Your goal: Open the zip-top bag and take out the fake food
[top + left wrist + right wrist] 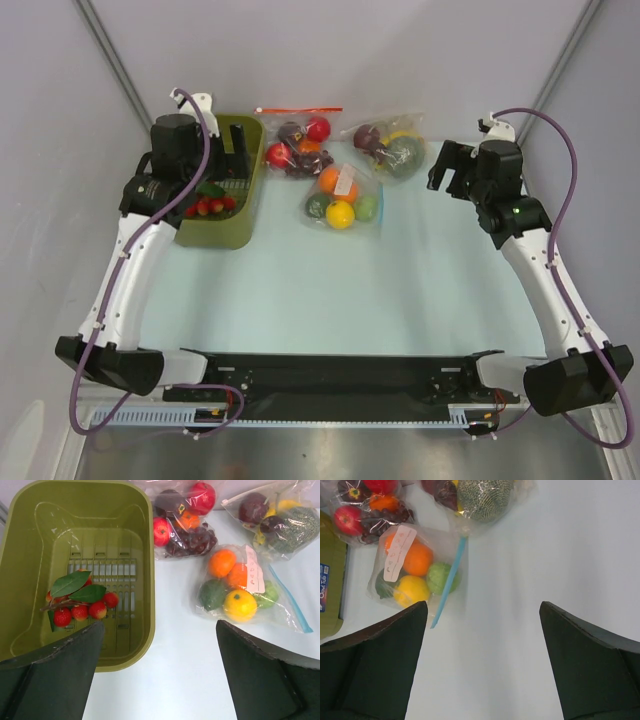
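Claws: left gripper point(159, 630) and right gripper point(482, 607) released, empty.
Mix-up: red-zip bag point(296, 142) just far-left of zip-top bag point(343, 197), easily seized instead.
Slip: fake food point(340, 213) pinched through film instead of zip strip point(451, 577).

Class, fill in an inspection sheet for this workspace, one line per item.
Surface: pale table, flat.
Job's things: clear crinkly zip-top bag with light-blue strip, lying flat, holding orange, yellow and green glossy plastic fruits.
Clutter: olive-green plastic basket with red fruits; clear bag with red-orange strip; clear bag of purple and dark-green fruit.
Claws: left claw open above basket rim; right claw open over bare table; neither holds anything.
Cables: purple cables along both arms, apart from bags.
Surroundings: grey walls; nothing else seen.
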Robot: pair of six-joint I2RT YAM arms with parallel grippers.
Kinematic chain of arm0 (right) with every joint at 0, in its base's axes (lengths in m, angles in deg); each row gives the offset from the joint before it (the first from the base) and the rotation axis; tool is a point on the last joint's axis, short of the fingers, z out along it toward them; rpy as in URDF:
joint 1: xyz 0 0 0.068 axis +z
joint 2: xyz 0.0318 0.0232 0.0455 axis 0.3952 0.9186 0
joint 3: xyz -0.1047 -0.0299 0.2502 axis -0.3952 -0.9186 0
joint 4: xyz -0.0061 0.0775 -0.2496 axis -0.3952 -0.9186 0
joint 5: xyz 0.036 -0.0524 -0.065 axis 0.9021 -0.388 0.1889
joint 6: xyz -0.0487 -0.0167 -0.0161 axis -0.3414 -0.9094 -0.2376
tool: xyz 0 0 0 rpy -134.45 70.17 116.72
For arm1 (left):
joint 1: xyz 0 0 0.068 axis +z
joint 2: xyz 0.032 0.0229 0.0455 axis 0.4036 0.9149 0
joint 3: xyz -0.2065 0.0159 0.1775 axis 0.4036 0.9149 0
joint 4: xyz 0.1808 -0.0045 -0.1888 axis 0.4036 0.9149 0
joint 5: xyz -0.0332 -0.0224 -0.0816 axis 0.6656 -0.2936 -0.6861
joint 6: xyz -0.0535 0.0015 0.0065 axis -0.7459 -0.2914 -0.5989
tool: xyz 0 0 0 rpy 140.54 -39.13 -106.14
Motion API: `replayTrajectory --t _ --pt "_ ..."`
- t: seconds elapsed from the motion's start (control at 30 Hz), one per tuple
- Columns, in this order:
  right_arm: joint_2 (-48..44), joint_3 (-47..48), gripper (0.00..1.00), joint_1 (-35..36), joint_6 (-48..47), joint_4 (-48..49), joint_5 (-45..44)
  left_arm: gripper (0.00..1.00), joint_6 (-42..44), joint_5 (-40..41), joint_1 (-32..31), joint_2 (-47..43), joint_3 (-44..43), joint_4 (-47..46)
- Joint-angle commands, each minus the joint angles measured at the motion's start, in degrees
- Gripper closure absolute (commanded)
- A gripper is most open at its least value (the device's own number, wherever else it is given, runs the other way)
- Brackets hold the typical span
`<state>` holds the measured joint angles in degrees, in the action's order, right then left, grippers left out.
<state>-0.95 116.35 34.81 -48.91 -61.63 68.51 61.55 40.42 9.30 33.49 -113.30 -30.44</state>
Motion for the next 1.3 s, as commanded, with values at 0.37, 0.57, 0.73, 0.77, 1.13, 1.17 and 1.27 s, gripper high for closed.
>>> replayTrajectory --t 0.37,0.57,0.73,0.77,1.13,1.17,1.27 --pt "-0.28 1.04 0.0 -0.19 -1.47 3.14 -0.95 0.0 1.24 0.42 -0.96 0.63 -2.48 -2.32" --pt "1.22 1.4 0.0 -0.19 0.73 2.08 1.41 0.0 3.18 0.85 -7.37 12.12 -8.87 -4.79" --pt "1.83 0.7 0.0 -0.19 1.34 0.85 3.35 0.0 3.79 -0.37 -14.4 26.1 -19.08 -3.2" --pt "1.92 0.52 0.0 -0.19 1.26 0.59 3.7 0.0 3.36 -1.16 -15.02 30.73 -22.57 -2.77" --pt "3.85 0.87 0.0 -0.1 3.01 -1.0 4.5 0.0 0.98 -6.95 -16.35 51.51 -36.84 -0.13" --pt "4.38 1.4 0.0 -0.19 3.28 -1.0 4.76 0.0 0.63 -7.14 -16.43 52.3 -36.93 -0.13" --pt "6.66 3.5 0.0 -0.19 3.45 -1.61 5.64 0.0 0.37 -7.23 -16.35 54.33 -36.24 0.14"
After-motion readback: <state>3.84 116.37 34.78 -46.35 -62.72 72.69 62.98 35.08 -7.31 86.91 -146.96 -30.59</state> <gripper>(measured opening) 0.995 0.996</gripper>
